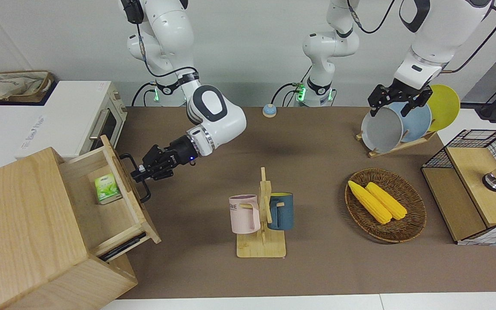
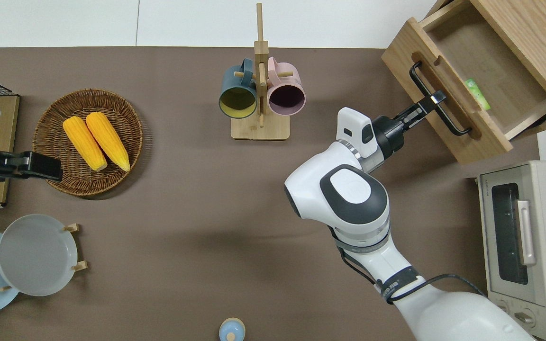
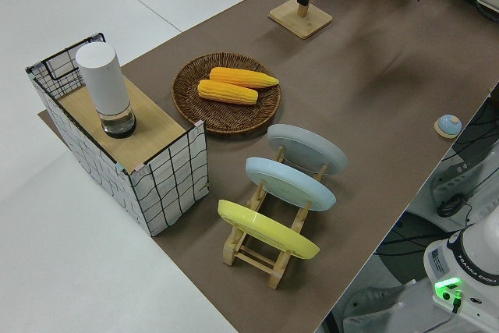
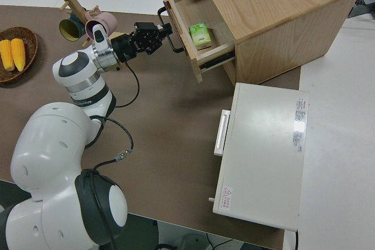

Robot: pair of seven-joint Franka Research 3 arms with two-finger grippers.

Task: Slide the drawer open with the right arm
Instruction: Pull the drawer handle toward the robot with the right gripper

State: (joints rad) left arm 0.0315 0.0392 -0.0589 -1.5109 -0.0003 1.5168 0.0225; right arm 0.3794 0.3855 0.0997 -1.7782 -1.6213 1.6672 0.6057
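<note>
The brown table (image 1: 317,142) carries a mug rack (image 1: 261,241), corn basket (image 1: 407,232), plate rack (image 1: 396,148) and cabinet (image 1: 24,232)

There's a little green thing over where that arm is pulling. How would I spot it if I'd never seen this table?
Find the big pale wooden cabinet at the right arm's end of the table, next to the white toaster oven. Its drawer is pulled out, the right gripper shut on its black handle. The small green packet is the only thing visible inside.

right gripper (image 2: 432,100) clamped on handle (image 2: 439,104), drawer (image 2: 472,90) open (green packet (image 2: 477,94) inside)
</note>
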